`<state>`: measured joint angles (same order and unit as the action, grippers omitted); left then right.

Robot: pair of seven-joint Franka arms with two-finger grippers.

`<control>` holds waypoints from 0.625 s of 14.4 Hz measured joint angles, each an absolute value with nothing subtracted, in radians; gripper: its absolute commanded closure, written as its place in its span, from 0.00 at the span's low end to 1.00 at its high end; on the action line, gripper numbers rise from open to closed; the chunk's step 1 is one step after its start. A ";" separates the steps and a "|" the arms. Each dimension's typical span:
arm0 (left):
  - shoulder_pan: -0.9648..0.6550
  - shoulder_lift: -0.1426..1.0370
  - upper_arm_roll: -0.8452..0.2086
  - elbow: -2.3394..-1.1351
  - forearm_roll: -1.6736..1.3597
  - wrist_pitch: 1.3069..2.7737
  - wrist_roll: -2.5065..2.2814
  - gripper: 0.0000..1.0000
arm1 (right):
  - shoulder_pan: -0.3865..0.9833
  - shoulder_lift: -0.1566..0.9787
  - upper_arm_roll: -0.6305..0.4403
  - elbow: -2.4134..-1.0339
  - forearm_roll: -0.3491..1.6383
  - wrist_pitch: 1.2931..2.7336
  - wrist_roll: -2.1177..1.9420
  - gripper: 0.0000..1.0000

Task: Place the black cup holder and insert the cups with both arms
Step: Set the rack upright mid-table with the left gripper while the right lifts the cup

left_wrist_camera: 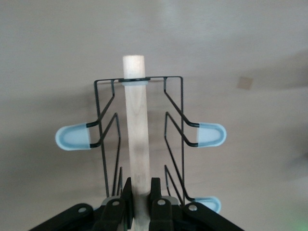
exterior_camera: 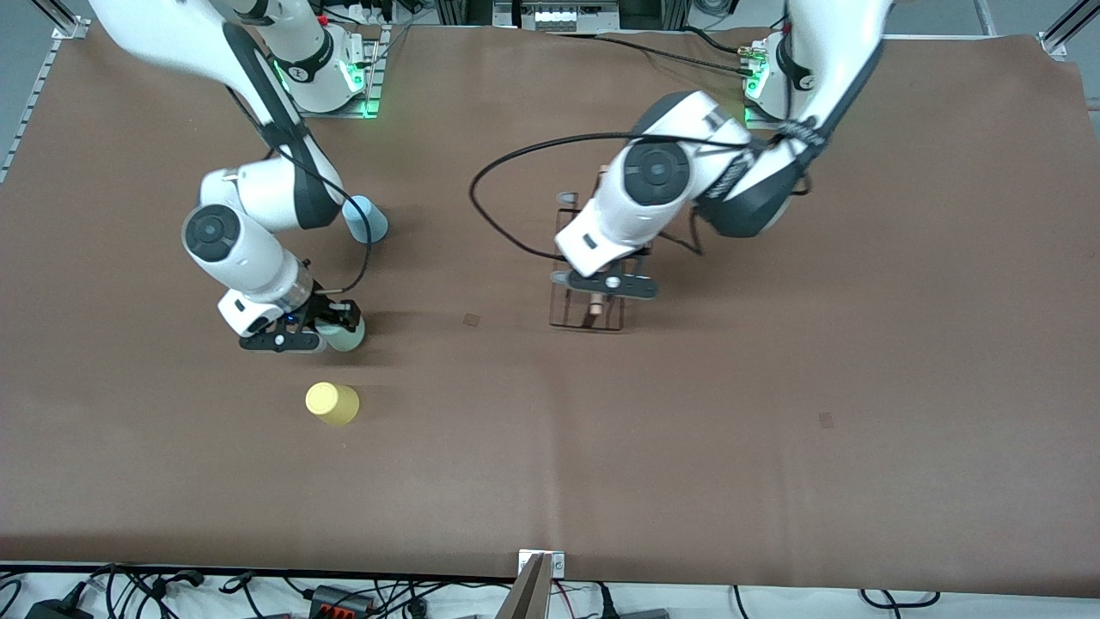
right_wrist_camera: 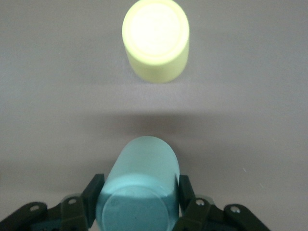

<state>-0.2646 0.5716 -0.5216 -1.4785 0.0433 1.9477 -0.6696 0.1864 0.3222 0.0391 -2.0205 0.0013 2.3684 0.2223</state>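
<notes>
1. Yellow cup [exterior_camera: 332, 402] sits closest to the front camera, standing upside down on the brown table [exterior_camera: 773, 430], toward the right arm's end and well in from the near edge. It also shows up in the right wrist view [right_wrist_camera: 155, 40], just past the cup that's being gripped.

2. Right gripper [exterior_camera: 331, 325] is a little above the table, just farther from the camera than the yellow cup. Its fingers [right_wrist_camera: 92, 195] are closed in tight on the pale grey-green cup [exterior_camera: 346, 334], one on each side of it. The wrist view shows that cup [right_wrist_camera: 139, 187] wedged between the two pads, flat bottom facing the camera.

3. Light blue cup [exterior_camera: 365, 219] stands on the table farther back, toward the right arm's base, partly tucked under that arm's forearm. Nothing is touching it.

4. Left gripper [exterior_camera: 601, 297] is over the middle of the table, clamped shut on the wooden rod handle [left_wrist_camera: 135, 130] of the black cup holder [exterior_camera: 589, 266]. In the left wrist view the two fingers [left_wrist_camera: 126, 199] pinch the rod from both sides with no gap.

5. The holder's wire frame [left_wrist_camera: 173, 125] spreads out either side of the rod, with pale blue-tipped prongs [left_wrist_camera: 208, 134] sticking outward. No cups on any of them. Can't tell whether its base is resting on the table or hanging just above it.

6. It's roughly central between the two ends of the table, well apart from all three cups.
</notes>
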 measured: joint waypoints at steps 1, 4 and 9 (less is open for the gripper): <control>-0.277 0.591 -0.521 -1.474 0.043 1.977 -0.685 0.99 | 0.186 0.283 0.039 -2.008 0.001 2.296 0.222 1.00; -0.302 0.633 -0.521 -1.467 0.095 2.025 -0.702 0.87 | 0.187 0.172 0.039 -1.977 0.001 2.091 0.222 1.00; -0.312 0.650 -0.519 -1.454 0.162 2.040 -0.719 0.00 | 0.186 0.084 0.047 -1.922 0.001 1.900 0.216 1.00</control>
<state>-0.3115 0.6504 -0.5192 -1.4544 0.1617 2.0395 -0.7193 0.1859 0.0840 0.0468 -1.9216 0.0012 1.8999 0.2161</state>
